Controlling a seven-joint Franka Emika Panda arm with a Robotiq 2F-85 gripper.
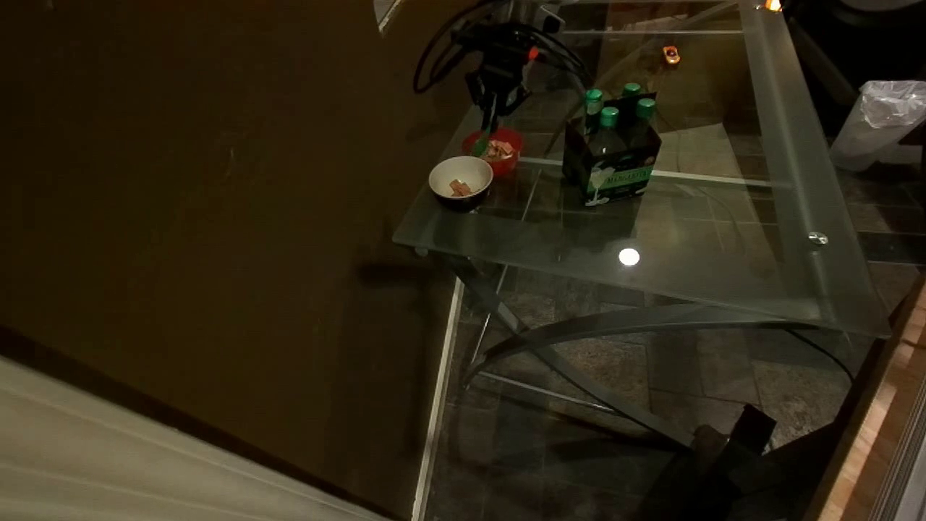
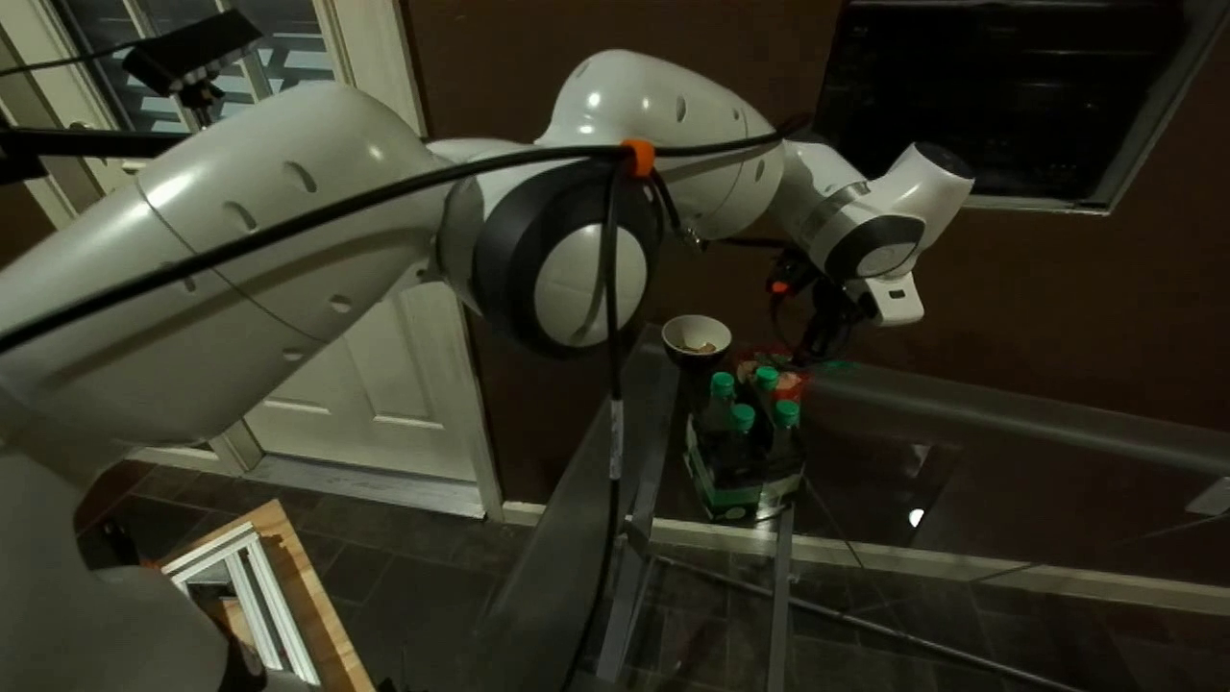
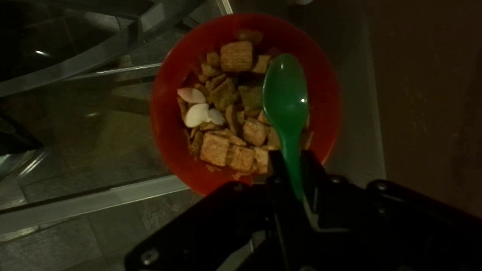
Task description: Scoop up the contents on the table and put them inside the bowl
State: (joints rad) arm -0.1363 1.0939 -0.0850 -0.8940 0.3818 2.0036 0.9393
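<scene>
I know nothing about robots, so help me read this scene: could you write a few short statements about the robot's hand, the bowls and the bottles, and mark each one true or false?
1. The robot's gripper is holding a green spoon. True.
2. A white-lined bowl stands beside a red bowl. True.
3. The red bowl is empty. False: brown pieces and some white flakes lie in it.
4. The white-lined bowl holds a few brown pieces too. True.
5. The bowls stand on wood. False: they stand on a glass table.
6. Every bottle has a red cap. False: the caps are green.
</scene>
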